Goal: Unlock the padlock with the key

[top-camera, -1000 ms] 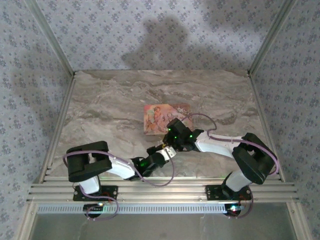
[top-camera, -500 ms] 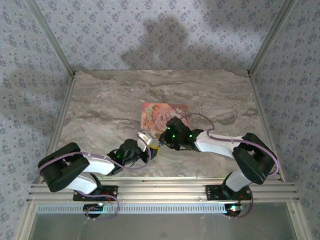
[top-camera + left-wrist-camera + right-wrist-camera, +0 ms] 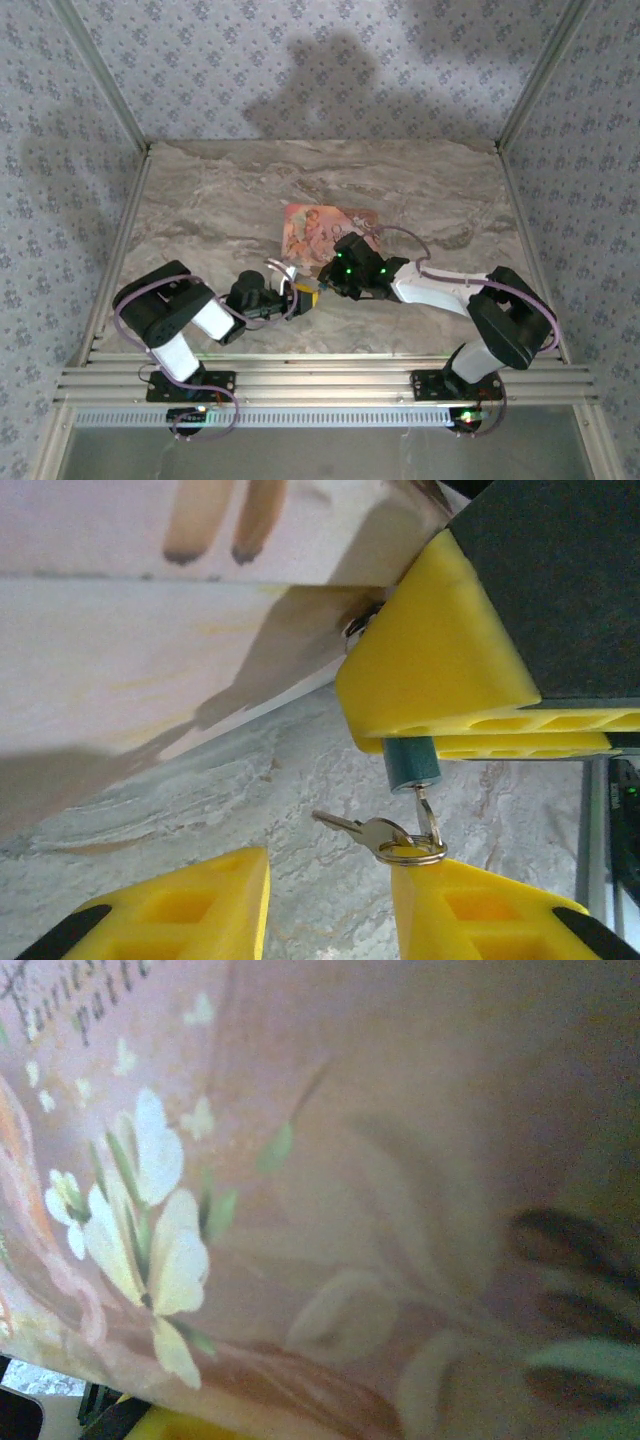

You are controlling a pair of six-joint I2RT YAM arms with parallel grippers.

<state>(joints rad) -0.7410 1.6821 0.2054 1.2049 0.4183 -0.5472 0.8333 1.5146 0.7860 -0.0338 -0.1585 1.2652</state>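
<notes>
Only 1 end of the padlock (image 3: 410, 763) shows; the rest is hidden between the right gripper (image 3: 370, 730) fingers. Left gripper (image 3: 330, 872) fingers cut by bottom edge. Pink box (image 3: 350, 1160) blurred, overruns frame.

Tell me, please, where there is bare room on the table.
Bare table: the far strip between box and back wall, the left side to the rail, the far right corner. Crowded: before the box, where left tool and right tool meet at the padlock.

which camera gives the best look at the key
Left wrist: the key hangs sharp and close just below the padlock. In the top external view it is too small to make out; the right wrist camera faces the pink box.
</notes>
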